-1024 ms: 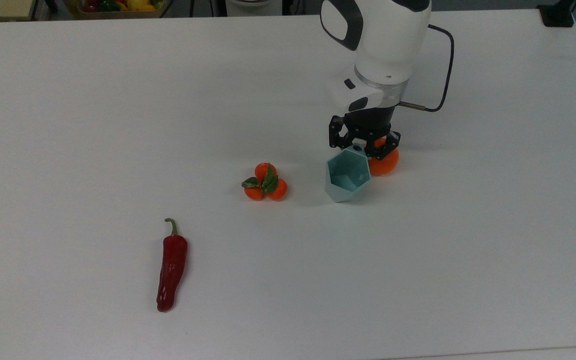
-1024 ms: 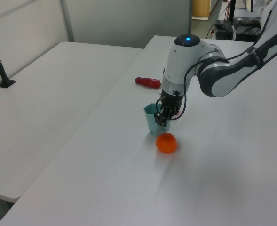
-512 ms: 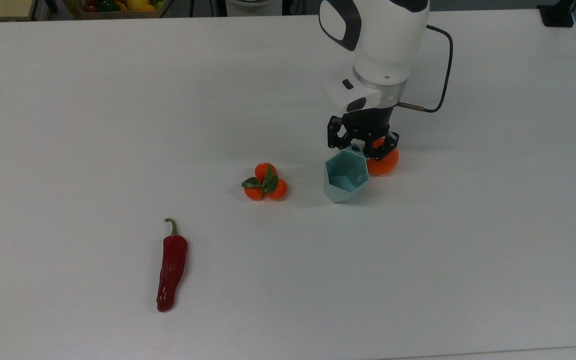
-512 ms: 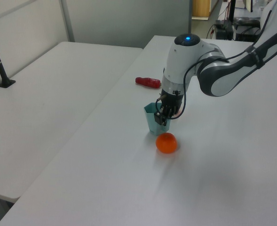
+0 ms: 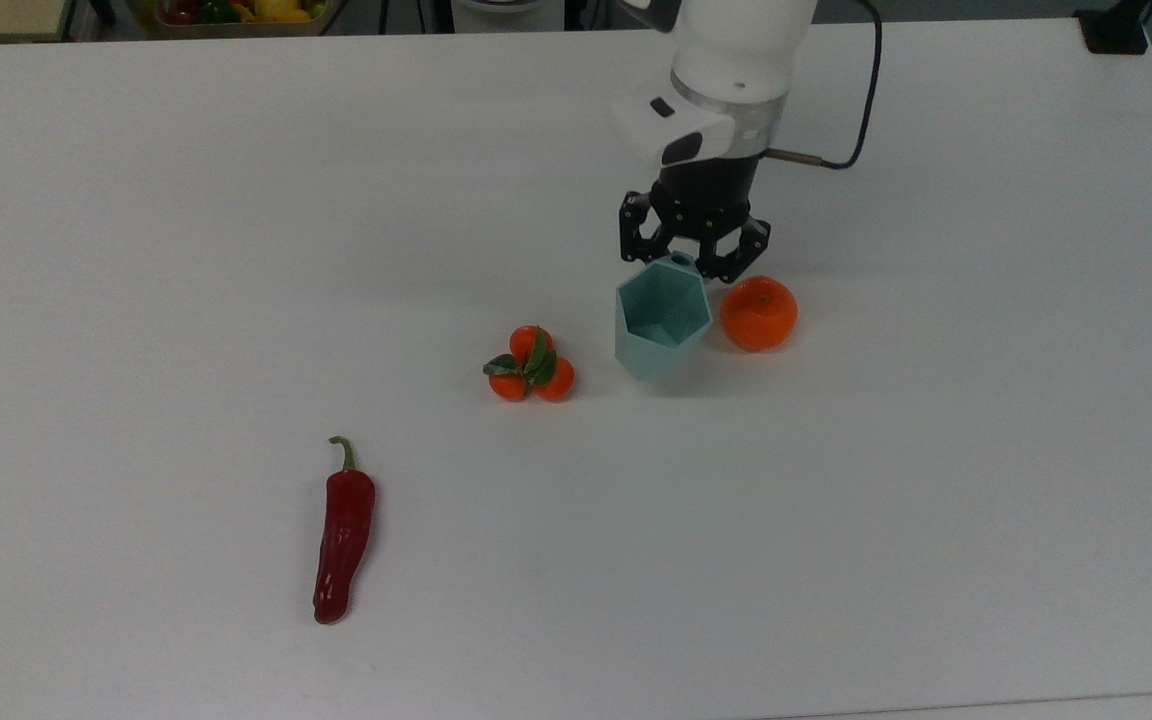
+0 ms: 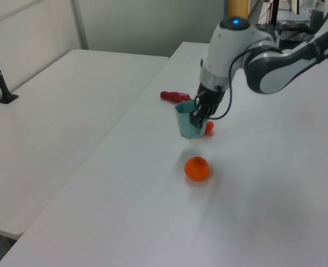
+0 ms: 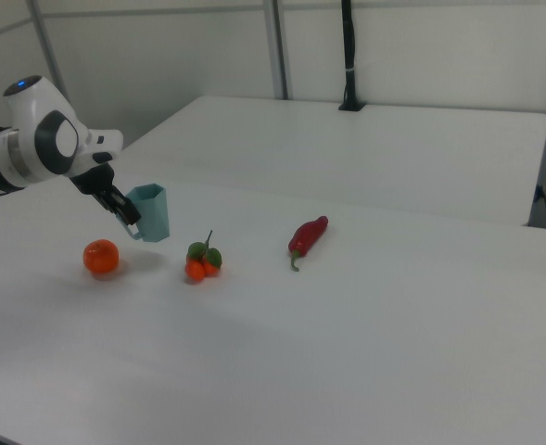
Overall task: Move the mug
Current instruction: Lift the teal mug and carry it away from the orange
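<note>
Pincer (image 5: 693, 262) is clamped on the mug (image 5: 660, 320) at its handle side, seen also in the left view (image 6: 200, 113) and the right view (image 7: 122, 215). Compared with half a second ago, the arm has risen and carried the mug toward the top view's left. The mug (image 7: 150, 212) now hangs clear of the table (image 5: 236, 200), upright or nearly so, with a faint shadow below it; earlier it stood on the table.

The orange (image 5: 758, 313), earlier partly covered by the pincer in the top view, now shows whole and sits just beside the mug on the top view's right, not touching it. It has not moved. In the left view the orange (image 6: 197, 168) lies nearer the camera than the mug (image 6: 188, 119).

The cluster of small oranges with leaves (image 5: 531, 365) lies near the mug on the top view's left, unchanged. The red pepper (image 5: 342, 533) lies well apart, toward the top view's lower left, also unchanged.
</note>
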